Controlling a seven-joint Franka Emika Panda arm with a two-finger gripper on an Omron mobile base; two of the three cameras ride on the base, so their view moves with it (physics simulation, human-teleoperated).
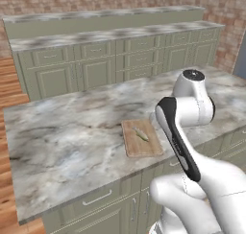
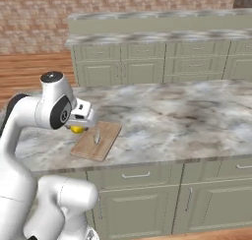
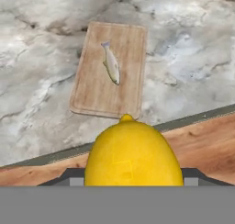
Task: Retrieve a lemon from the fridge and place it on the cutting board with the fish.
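Looking from the left base view, the flat tan wooden cutting board (image 1: pixel 141 138) lies near the front edge of the grey marbled worktop (image 1: pixel 72 137), the slim greenish-grey fish (image 1: pixel 140 134) on it. From the right, the gripper (image 2: pixel 78 128) carries the round yellow lemon (image 2: pixel 77 129) just beside the board's near end — retrieval done, placing left. Hand view: jaws pinch the lemon above the worktop's front edge. No writing is readable.

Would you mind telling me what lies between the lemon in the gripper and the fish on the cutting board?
In the hand view, between the lemon and the fish lies bare wood of the cutting board; nothing else.
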